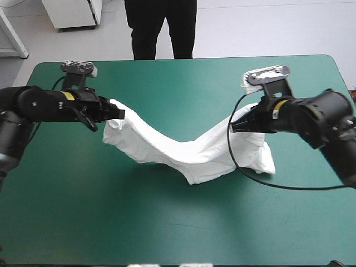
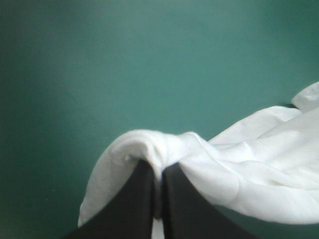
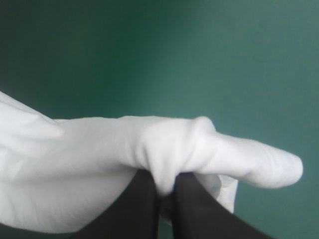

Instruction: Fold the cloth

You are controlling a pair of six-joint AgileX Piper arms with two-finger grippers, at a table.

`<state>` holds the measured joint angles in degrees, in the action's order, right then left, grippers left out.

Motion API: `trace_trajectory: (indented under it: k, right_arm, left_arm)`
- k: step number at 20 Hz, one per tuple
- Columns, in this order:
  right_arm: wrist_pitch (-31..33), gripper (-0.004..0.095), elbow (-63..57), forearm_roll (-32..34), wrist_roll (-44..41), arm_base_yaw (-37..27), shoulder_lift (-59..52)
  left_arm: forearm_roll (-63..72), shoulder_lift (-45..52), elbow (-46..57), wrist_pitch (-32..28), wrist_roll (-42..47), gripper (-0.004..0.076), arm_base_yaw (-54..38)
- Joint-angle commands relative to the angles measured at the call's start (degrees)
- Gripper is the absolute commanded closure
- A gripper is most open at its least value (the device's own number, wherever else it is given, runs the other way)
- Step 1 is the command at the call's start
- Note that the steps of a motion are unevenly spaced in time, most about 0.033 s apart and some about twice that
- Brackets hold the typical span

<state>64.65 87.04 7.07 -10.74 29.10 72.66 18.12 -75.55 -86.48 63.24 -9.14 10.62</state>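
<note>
— So, how do the two arms stand?

— Both reach in level above the teal-green cover (image 1: pixel 167 233), one from each side, wrists turned inward so the grippers point toward each other across the middle. The left arm bends at the left edge and reaches in toward the middle. The right arm bends at the elbow and comes in from the right edge, a little nearer than the left.

— And the left gripper (image 1: pixel 119 113)?

— All but closed. In its wrist view the two black fingers (image 2: pixel 137 199) meet in a narrow arch, with a fold of the white T-shirt (image 1: pixel 189 151) pinched between the tips and bunched over them.

— The right gripper (image 1: pixel 233 127)?

— The same: its fingers press together on a gather of fabric, which rolls over the tips and sticks out to one side as a rounded tube.

— Where is the T-shirt, then?

— Strung between the two grippers over the middle of the cover. Its two held ends are raised. The stretch between them sags down and toward the near edge, and its lowest fold seems to rest on the cover just right of centre. More cloth hangs under the right gripper onto the cover, and a shorter flap droops under the left one.
</note>
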Motion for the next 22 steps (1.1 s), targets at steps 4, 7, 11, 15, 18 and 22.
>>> trace_trajectory:
  k: [4,7,11,15,18,22]
  right_arm:
    - [-18.2,0.0926,-6.3,7.2,-5.1,-3.0,11.9]
    - [-21.9,0.0925,-6.3,3.3,-3.4,-7.7,17.3]
    - [-23.0,0.0926,-6.2,-1.7,0.9,-13.2,23.6]
    - [-25.3,0.0925,-5.9,-3.7,0.9,-14.9,26.1]
    - [-24.0,0.0831,-4.0,-7.1,3.6,-15.2,26.5]
    - [-18.0,0.0459,0.0,-10.8,6.8,-15.2,26.5]
  left_arm:
    - [0.2,-13.1,0.6,-11.4,-0.9,0.0734,0.1]
    - [-2.1,-17.0,0.6,-13.0,-0.9,0.0734,0.1]
    - [-4.4,-22.0,0.6,-16.7,-0.4,0.0734,0.1]
    - [-4.4,-25.5,0.6,-19.7,0.5,0.0734,0.1]
    - [-4.4,-26.8,0.3,-20.0,1.9,0.0704,0.0]
    - [-4.5,-26.7,-1.6,-13.3,-1.3,0.0411,0.0]
